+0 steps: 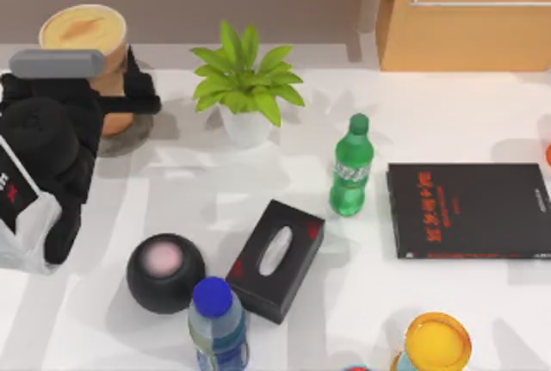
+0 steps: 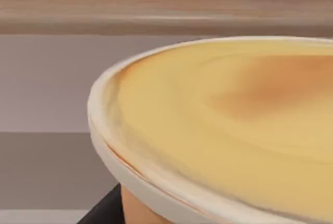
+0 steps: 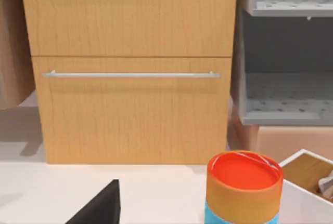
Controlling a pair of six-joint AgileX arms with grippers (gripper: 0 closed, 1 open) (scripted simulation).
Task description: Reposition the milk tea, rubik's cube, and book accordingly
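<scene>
- Nearest the front edge of the tabletop (image 1: 362,302) stand a blue-capped bottle (image 1: 216,324) and a round yellow-topped container (image 1: 437,343). What either holds cannot be told.
- Just behind them sit a black sphere (image 1: 165,273) with a pale pink patch on top, and a black tissue box (image 1: 276,258) with a white tissue showing in its slot.
- Mid-table, a green bottle (image 1: 351,167) stands upright. To its right lies a thin black book with red characters (image 1: 469,210), flat on the tabletop.
- A potted plant (image 1: 245,87) in a white pot stands farther back, left of the green bottle.
- At the far left, my left gripper (image 1: 112,95) is open around the milk tea (image 1: 90,52) — the cup is upright over a grey round coaster (image 1: 129,139), its creamy lid close up in the left wrist view (image 2: 223,125).
- The right wrist view looks at a wooden drawer cabinet (image 3: 130,68), with an orange-lidded can (image 3: 244,187) and a white bin (image 3: 307,187) in front — the bin's contents are unclear. Whether my right gripper is open or closed I cannot tell.
</scene>
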